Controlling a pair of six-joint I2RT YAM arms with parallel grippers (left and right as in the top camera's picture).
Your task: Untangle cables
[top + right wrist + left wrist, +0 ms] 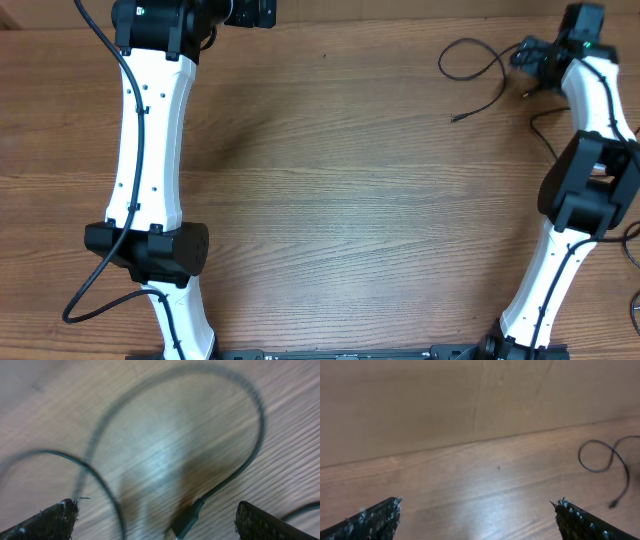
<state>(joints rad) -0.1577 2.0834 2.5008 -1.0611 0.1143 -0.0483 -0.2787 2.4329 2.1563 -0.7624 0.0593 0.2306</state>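
Cables [441, 60] lie in the far right corner of the tabletop [350, 200], beside and under the right arm's wrist.

Right claw [156, 504]: jaws spread wide, gripping nothing, close above the wood. In its wrist view, the looped cord [260, 435] curves round and ends in a plug end [187, 520] lying flat between the fingers. A second cord [100, 480] runs through on the left. A short bit of another cord [300, 509] shows at the lower right edge. That view is blurry, so I can't tell whether the cords touch.

Left claw [479, 501]: also wide open and empty, at the far left of the tabletop, well apart from the cables. Its camera catches one loop and a plug tip off to the right.
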